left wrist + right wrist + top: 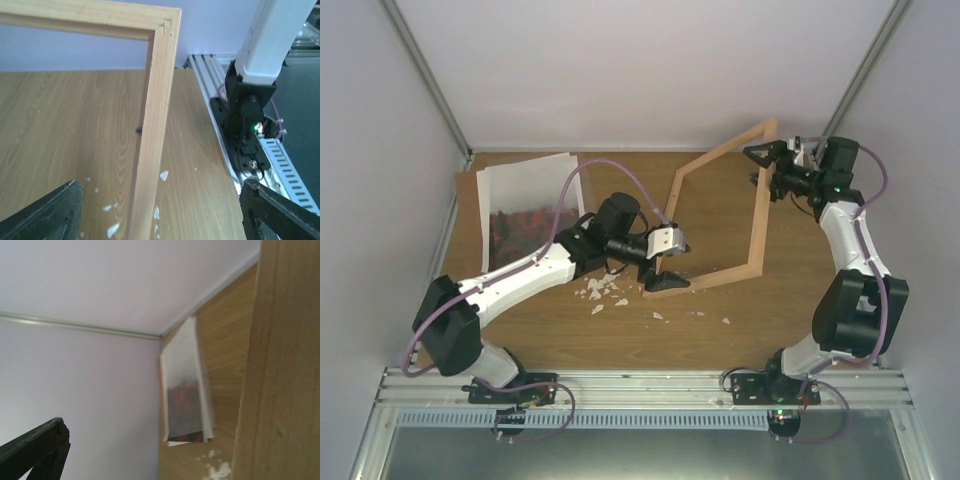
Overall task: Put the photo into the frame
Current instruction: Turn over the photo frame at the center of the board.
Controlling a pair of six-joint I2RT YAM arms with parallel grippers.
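The frame (761, 220), thin light wood rails, stands tilted at the table's middle right. My left gripper (662, 277) is open with its jaws either side of the frame's near rail (150, 150), close to the near left corner. My right gripper (763, 165) is open at the frame's far right corner. In the right wrist view one finger (35, 450) shows far from the rail (280, 365), and the other finger is hidden. The photo (525, 205), with red hills and a white border, lies flat at the back left. It also shows in the right wrist view (185, 400).
A plain brown backing board (468, 215) lies under the photo. Small white scraps (605, 290) are scattered on the table by the left gripper and beside the rail (163, 175). The right arm's base (250, 120) stands at the table's near edge. White walls enclose the table.
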